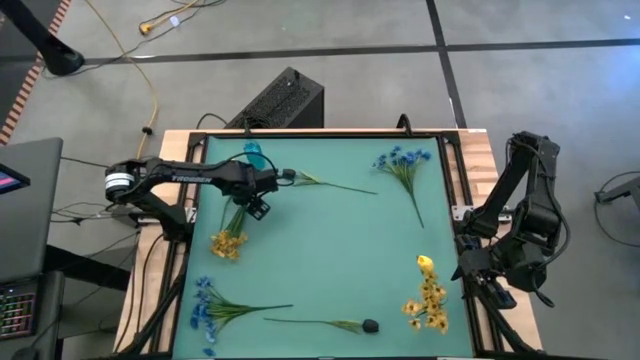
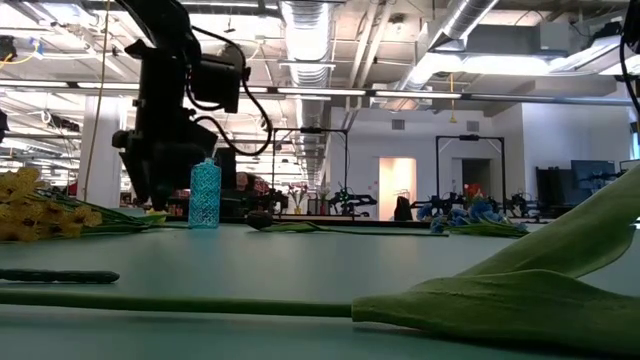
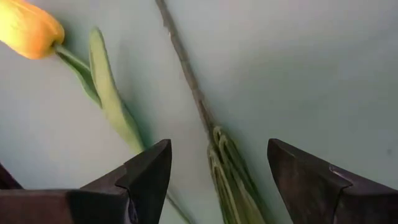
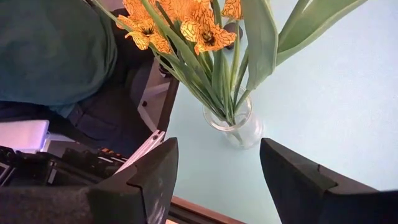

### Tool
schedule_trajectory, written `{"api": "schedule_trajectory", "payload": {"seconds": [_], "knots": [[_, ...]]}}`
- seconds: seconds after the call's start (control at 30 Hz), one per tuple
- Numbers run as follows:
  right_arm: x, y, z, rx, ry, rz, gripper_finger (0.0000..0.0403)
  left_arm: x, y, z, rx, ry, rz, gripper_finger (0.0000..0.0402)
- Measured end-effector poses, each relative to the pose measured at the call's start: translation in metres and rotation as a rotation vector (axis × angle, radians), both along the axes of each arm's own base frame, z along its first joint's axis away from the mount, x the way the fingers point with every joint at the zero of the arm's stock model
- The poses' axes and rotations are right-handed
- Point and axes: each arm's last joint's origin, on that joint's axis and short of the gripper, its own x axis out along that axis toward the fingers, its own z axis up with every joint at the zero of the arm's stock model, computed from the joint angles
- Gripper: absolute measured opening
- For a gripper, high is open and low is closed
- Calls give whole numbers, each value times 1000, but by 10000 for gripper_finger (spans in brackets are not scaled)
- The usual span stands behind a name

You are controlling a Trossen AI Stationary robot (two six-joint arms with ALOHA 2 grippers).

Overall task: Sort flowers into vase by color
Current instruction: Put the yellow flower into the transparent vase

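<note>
A: What takes up most of the scene?

B: The teal table mat [image 1: 320, 240], with the left gripper [image 1: 256, 203] hanging over its far left part, fingers spread wide, nothing between them. Its wrist view shows a brown stem joining a bundle of thin green stems on the mat under the gap, and a single yellow bud [image 3: 28, 28] off to one side, its stem cut off by the frame.

A: And the right gripper?

B: The right gripper [image 4: 214, 180] is parked at the table's right edge, jaws apart and empty, looking at a clear glass vase [image 4: 239, 127] holding yellow blossoms [image 4: 180, 25]; their tops run out of frame.

A: The other flowers?

B: Blue sprigs [image 1: 405, 165] lie far right, another blue sprig [image 1: 215, 305] near left, a yellow cluster [image 1: 228, 243] just below the left gripper, a dark bud [image 1: 370, 325] at the near edge. A small blue lattice vase [image 2: 205, 195] stands at the far left, partly hidden by the arm from above.
</note>
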Motion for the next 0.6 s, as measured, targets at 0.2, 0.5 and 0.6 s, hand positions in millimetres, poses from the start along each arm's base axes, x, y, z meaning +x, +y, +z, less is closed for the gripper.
{"api": "schedule_trajectory", "payload": {"seconds": [0.2,0.5,0.6], "knots": [[0,0,0,1,1,-2,253,-15,-6,-29,-39,1,9,254],[0,0,0,2,3,0,253,-22,-15,-44,-69,-42,24,253],[0,0,0,2,3,0,253,-21,-15,-41,-72,-61,25,252]]}}
